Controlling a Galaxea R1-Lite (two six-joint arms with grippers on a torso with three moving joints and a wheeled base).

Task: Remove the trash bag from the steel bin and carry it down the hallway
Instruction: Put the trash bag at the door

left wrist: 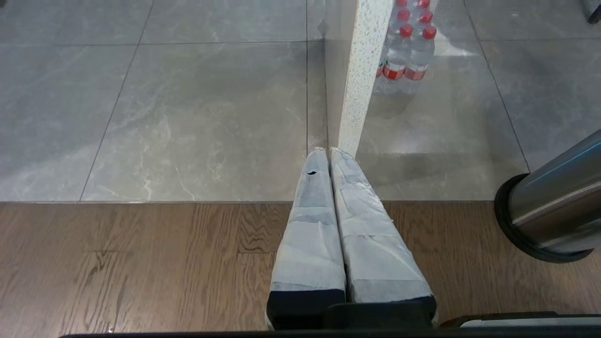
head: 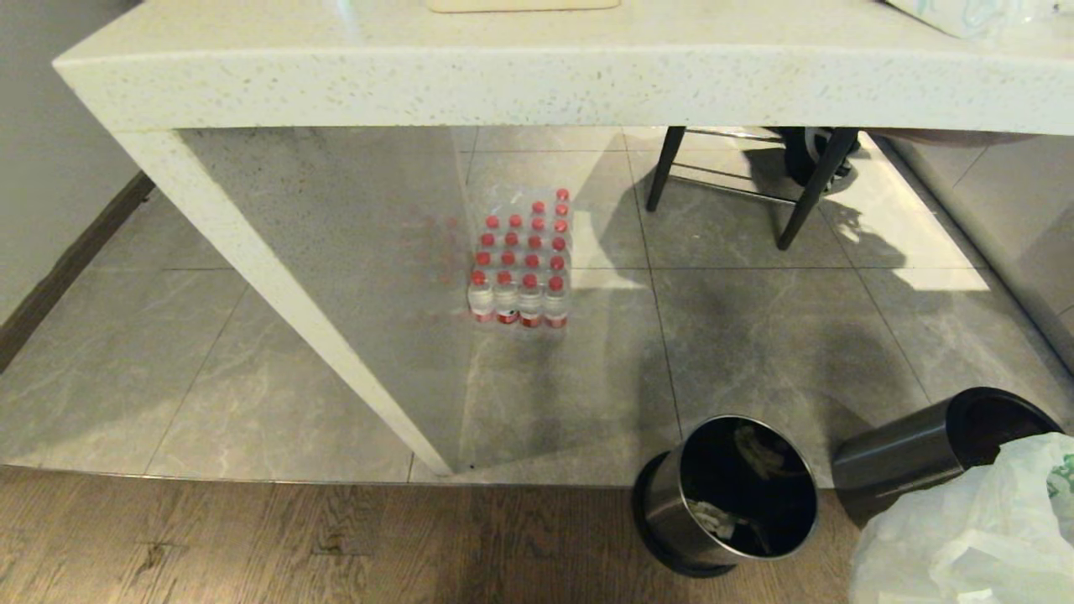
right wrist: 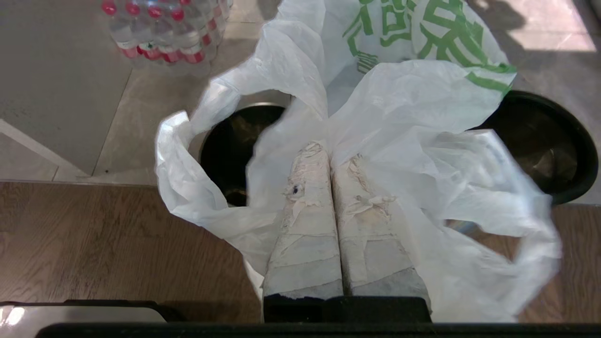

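**Bag's out of the bin and pinched in the right gripper: notes on how it handles**

Nearest thing to my head cam is the trash bag [head: 965, 528], bunched up at the near right corner of the frame, over the wood floor [head: 252, 537]. From the right wrist cam I can see the right gripper [right wrist: 331, 152] with its taped fingers [right wrist: 305, 225] pressed together on a fold of the film, so it's clamped on the bag. The bag billows out around the fingers, green print on the far side.

Handling-wise I'd call it very light, totally limp and slippery; thin crinkly plastic that will tear if it snags. Best hold is a gathered bunch near the mouth or a handle loop, not one single layer. Can't tell how much film is actually between the pads.

Two steel bins sit just beyond the bag: one [head: 726, 495] near-centre with scraps inside, another steel bin [head: 940, 449] to its right, partly behind the bag. The bag hangs above them, and I can't tell whether it touches either.

Left gripper [left wrist: 328, 151] is parked over the floor seam, fingers together, holding nothing. A pack of water bottles [head: 522, 268] sits farther off under the stone counter [head: 503, 84].
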